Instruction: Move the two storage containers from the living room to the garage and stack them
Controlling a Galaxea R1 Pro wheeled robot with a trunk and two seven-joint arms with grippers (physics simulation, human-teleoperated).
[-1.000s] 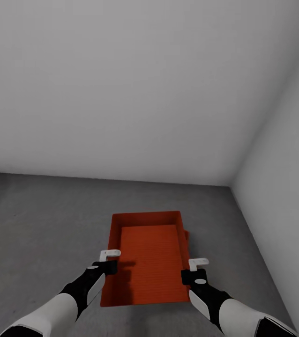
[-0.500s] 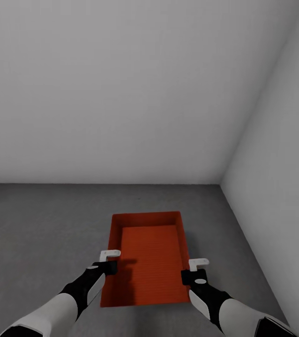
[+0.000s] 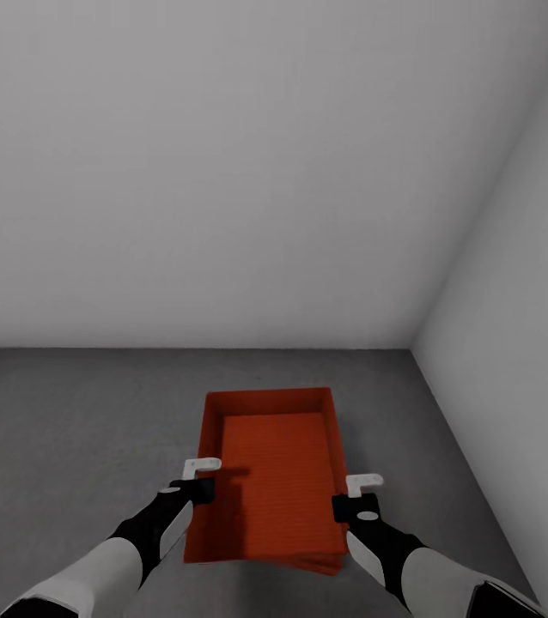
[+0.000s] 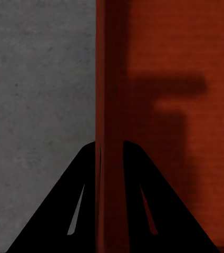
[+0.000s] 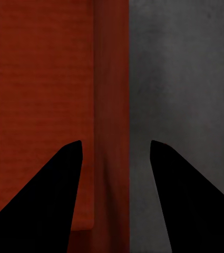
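Bare corner: plain white-grey back wall (image 3: 222, 172) meets a side wall (image 3: 523, 326) at right, over a rough, matte dark grey concrete floor (image 3: 68, 429), evenly and softly lit.

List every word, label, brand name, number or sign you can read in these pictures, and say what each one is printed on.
There are none to read. The storage container held over the floor shows plain ribbed orange-red walls and bottom, with no label or number. The walls are bare white-grey. The left gripper and right gripper carry no readable print, nor do the dark fingers in the wrist views.
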